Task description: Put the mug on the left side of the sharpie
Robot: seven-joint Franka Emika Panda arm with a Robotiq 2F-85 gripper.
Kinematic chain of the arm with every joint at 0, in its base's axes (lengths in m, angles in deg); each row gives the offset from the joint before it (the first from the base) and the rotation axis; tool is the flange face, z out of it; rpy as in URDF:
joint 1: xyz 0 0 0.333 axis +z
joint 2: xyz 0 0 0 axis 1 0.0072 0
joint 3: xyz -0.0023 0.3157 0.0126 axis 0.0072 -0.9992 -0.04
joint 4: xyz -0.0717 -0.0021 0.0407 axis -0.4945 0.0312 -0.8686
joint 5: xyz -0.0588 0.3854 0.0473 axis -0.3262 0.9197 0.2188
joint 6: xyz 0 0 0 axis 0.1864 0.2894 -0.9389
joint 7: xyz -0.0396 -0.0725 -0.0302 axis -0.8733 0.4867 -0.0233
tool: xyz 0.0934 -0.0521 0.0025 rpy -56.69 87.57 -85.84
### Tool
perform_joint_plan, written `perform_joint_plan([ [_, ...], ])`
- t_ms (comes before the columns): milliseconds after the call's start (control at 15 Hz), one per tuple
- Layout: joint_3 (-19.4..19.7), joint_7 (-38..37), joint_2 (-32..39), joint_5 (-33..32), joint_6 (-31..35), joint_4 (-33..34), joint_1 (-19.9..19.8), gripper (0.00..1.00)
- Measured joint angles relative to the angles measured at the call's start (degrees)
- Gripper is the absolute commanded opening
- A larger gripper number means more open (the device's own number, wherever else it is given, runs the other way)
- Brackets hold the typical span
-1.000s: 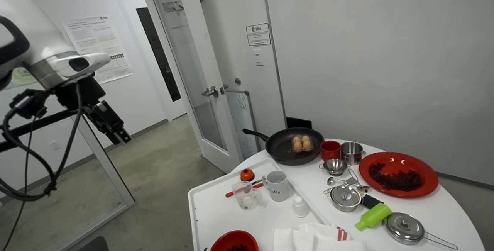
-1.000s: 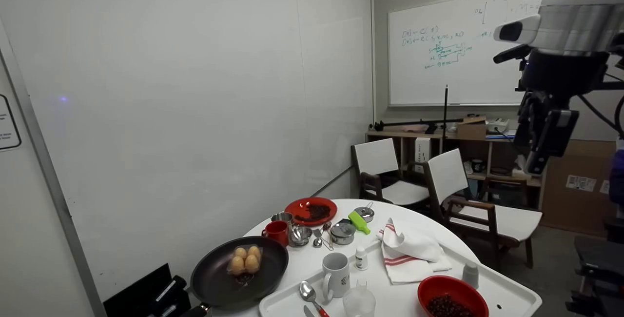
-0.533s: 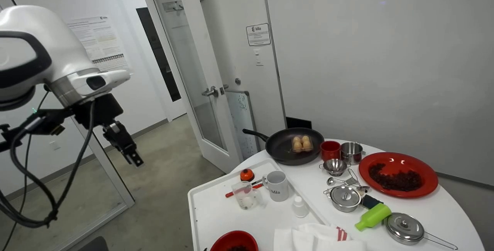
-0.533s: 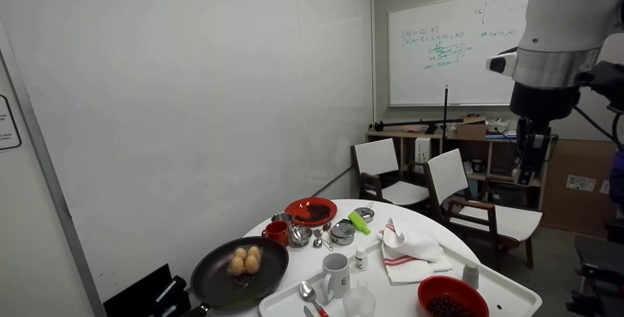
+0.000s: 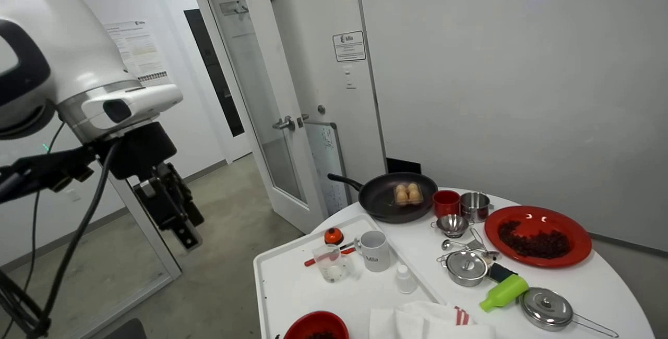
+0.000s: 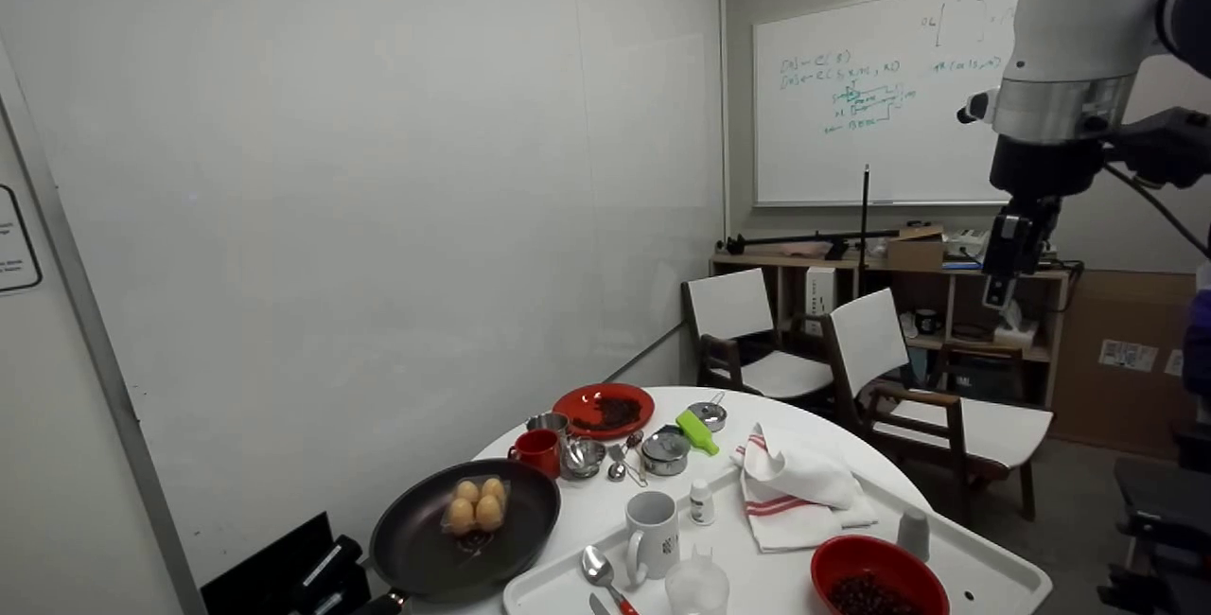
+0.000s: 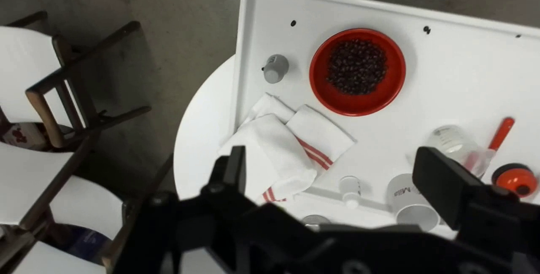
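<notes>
The pale grey mug [image 5: 376,253] stands upright on the white tray [image 5: 282,297]; it also shows in an exterior view [image 6: 655,532] and in the wrist view [image 7: 405,196], partly behind a finger. I see no clear sharpie. A thin red stick [image 5: 310,262] lies beside the mug, partly behind a clear cup; it also shows in the wrist view [image 7: 502,132] and looks like a cutlery handle. My gripper [image 7: 331,160] is open and empty, high above the tray. It shows in both exterior views [image 5: 190,240] [image 6: 999,293], well apart from the mug.
A clear cup [image 5: 330,263], an orange round object [image 5: 334,235] and a white bottle [image 5: 405,279] surround the mug. A red bowl [image 7: 357,71], grey bottle [image 7: 276,68] and cloth [image 7: 274,151] share the tray. A pan [image 5: 399,198] and metal pots [image 5: 467,266] stand behind.
The arm and gripper have moved toward the table and the wrist has turned. In an exterior view the gripper shifted right and down. The mug and the tray's objects have not moved.
</notes>
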Motion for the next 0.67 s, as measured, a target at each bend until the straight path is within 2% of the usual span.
perform_joint_plan([
  [267,5.6,0.1,-4.7,-1.2,-1.1,0.0,-7.2,1.00],
  [467,8.4,0.3,-7.3,-2.1,-1.5,0.0,-11.5,1.00],
  [667,8.7,0.7,-7.6,-2.1,-1.5,0.0,-11.8,1.00],
])
